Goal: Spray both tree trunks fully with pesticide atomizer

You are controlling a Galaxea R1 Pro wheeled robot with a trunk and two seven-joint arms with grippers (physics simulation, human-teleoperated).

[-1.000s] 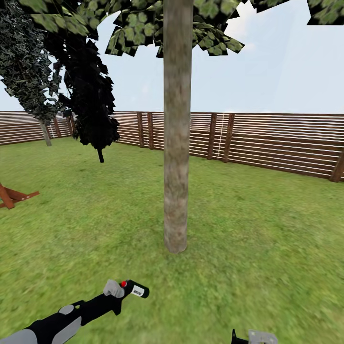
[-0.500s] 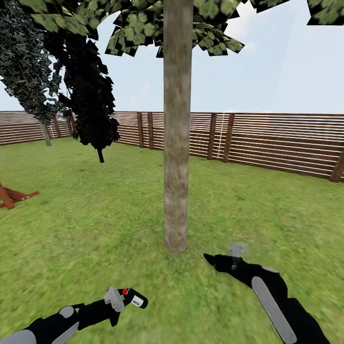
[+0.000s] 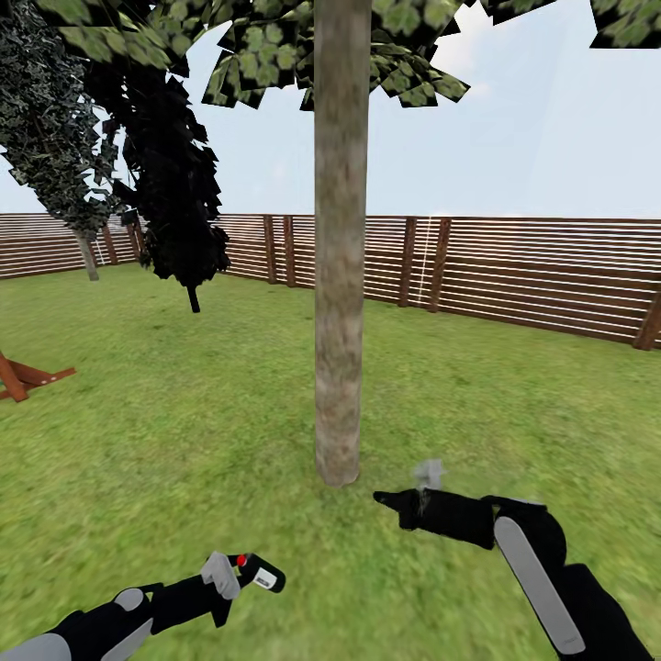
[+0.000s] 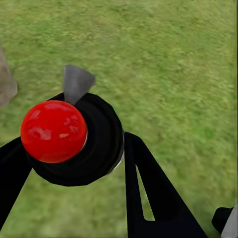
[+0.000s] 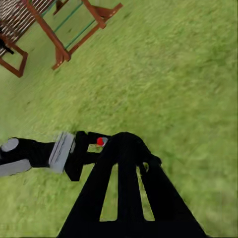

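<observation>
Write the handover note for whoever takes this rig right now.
Left gripper: shut on the atomizer, black body with red cap, low over the grass.
Right gripper: holds nothing, fingers together, pointing toward the trunk's base.
Tree trunk: straight ahead, close; no spray visible on it.
Done: atomizer picked up, robot at one tree.
Left: spray this trunk fully, then the other tree.

Flat, even daylight is washing over the lawn (image 3: 514, 413); no cast shadows are showing under the tree trunk (image 3: 341, 275). Sky (image 3: 551, 119) is reading pale and hazy. Grass texture is smearing soft toward the lower edges. Dark foliage (image 3: 174, 184) is rendering near black, detail lost.
</observation>
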